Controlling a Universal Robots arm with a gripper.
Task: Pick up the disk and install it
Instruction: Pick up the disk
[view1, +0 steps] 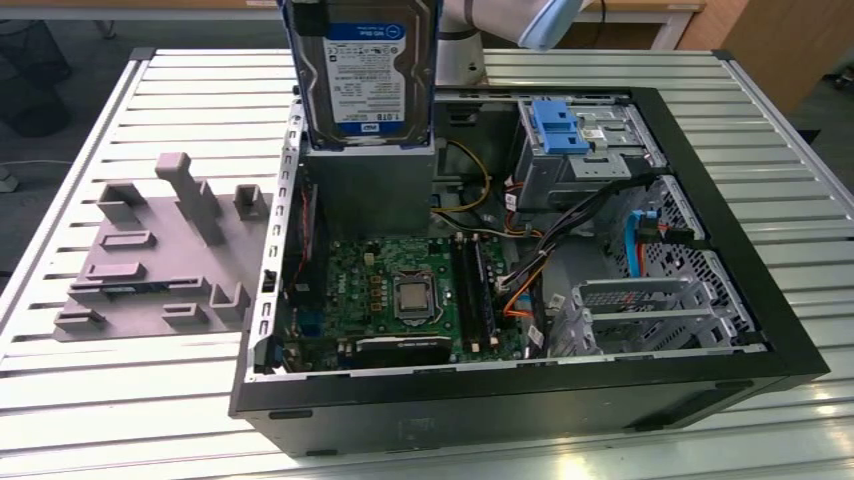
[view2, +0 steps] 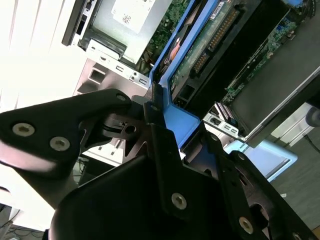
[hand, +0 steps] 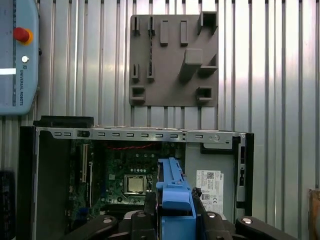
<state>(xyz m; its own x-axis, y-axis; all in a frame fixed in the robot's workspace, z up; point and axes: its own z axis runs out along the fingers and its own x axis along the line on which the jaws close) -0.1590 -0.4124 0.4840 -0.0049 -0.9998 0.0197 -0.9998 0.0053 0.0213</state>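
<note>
One load on the robot arm (view1: 523, 18), then: what is it?
– The disk (view1: 363, 75), a flat rectangular silver metal hard drive with a white-and-blue label and blue plastic side rails. The black gripper (view2: 175, 117) is clamped on it; in the second wrist view one of its fingers (view2: 162, 150) presses against a blue rail.
And where does it hang?
– Upright above the open black computer case (view1: 747, 330), label facing the exterior view. Its lower edge is right over the large grey power supply box (view1: 367, 185) inside the case. I cannot tell whether the two touch.
What else sits in the case?
– A green motherboard (view1: 387, 290) next to the power supply box, and a blue plastic bracket (view1: 554, 125) on a silver metal cage in the part of the case toward the exterior view's right.
Anything outside it?
– A grey moulded fixture plate (view1: 160, 250) with raised blocks lies just beside the case, on the exterior view's left. Both rest on the white slatted metal table (view1: 134, 400)
</note>
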